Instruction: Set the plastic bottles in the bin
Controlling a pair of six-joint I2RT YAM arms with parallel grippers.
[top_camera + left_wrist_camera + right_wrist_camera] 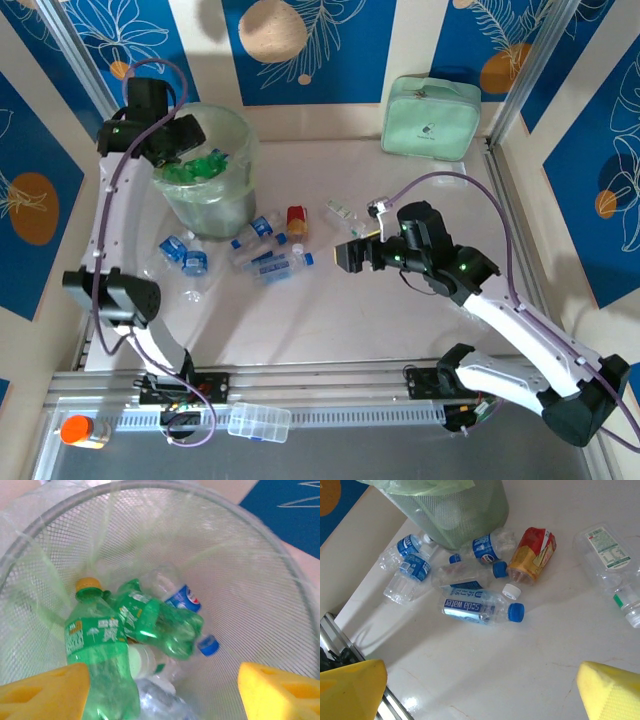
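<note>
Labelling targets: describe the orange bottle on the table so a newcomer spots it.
Find the round bin at the table's back left. Crushed bottles lie scattered beside it. The orange bottle, red-labelled, is the only warm-coloured one among clear, blue-capped neighbours.

Pale marbled tabletop (pixel 400 330), blue leaf-patterned wall panels (pixel 330 50) with cream stripes, aluminium frame posts (pixel 530 70)

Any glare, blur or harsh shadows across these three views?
Top external: sharp, evenly lit, soft shadows on the table. Left wrist: slightly soft, sheen on the green bottles in the bin. Right wrist: clear bottles crisp, glare patch low on the table.
</note>
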